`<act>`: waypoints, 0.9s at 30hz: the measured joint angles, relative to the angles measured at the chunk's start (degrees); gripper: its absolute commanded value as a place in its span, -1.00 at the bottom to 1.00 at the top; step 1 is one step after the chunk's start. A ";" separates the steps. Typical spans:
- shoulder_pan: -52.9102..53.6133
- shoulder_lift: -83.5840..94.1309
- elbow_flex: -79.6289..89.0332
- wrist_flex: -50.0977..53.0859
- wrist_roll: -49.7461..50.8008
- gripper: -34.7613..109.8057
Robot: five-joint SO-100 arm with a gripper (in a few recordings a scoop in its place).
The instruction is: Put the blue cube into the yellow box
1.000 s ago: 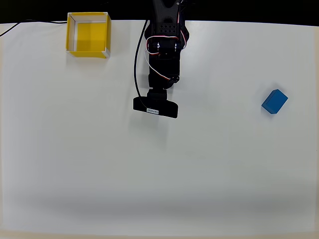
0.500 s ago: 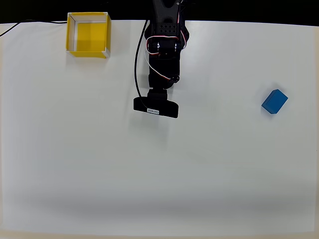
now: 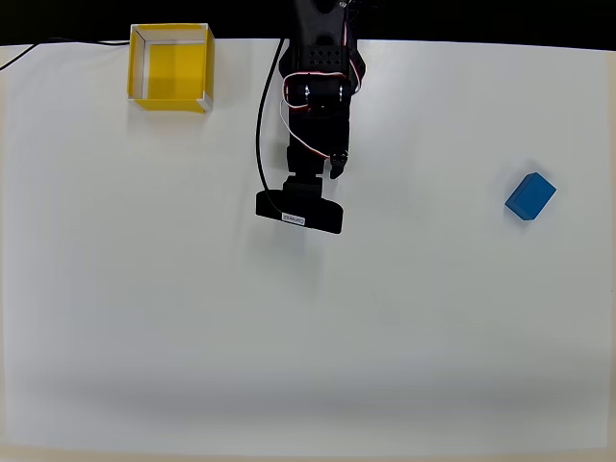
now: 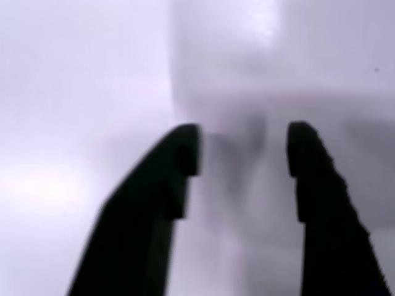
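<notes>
Matte blue cube [image 3: 530, 196], square yellow box [image 3: 170, 66], black gripper [image 4: 244, 151] parted

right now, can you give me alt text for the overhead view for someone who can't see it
A black robot arm reaches down from the top edge over a white table. A small blue cube lies far off at the right, and an open yellow box sits empty at the top left.

Blurred tabletop [image 4: 92, 92] behind hand [image 4: 244, 151]
</notes>
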 measured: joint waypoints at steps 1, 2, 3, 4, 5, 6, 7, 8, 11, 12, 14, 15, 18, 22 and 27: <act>-1.05 -3.52 -3.78 -0.79 2.81 0.01; -1.93 -6.50 -7.03 -1.32 5.19 0.06; -2.64 -8.70 -9.58 -1.49 6.94 0.10; -3.69 -11.60 -13.45 -1.49 9.40 0.11; -4.83 -14.59 -17.67 -1.49 12.13 0.11; -5.98 -17.14 -21.09 -1.05 14.33 0.11; -7.38 -19.69 -24.87 -0.09 16.61 0.12; -8.79 -21.80 -27.69 0.62 18.19 0.12; -14.50 -31.11 -39.90 3.60 25.40 0.10; -15.73 -33.75 -43.07 4.22 27.69 0.10; -19.16 -39.46 -50.01 5.45 32.43 0.10; -20.65 -42.01 -53.09 6.15 34.19 0.10; -24.43 -50.01 -61.26 7.47 39.55 0.12; -28.65 -59.41 -69.79 8.44 46.23 0.18; -33.57 -71.02 -79.19 8.88 53.70 0.27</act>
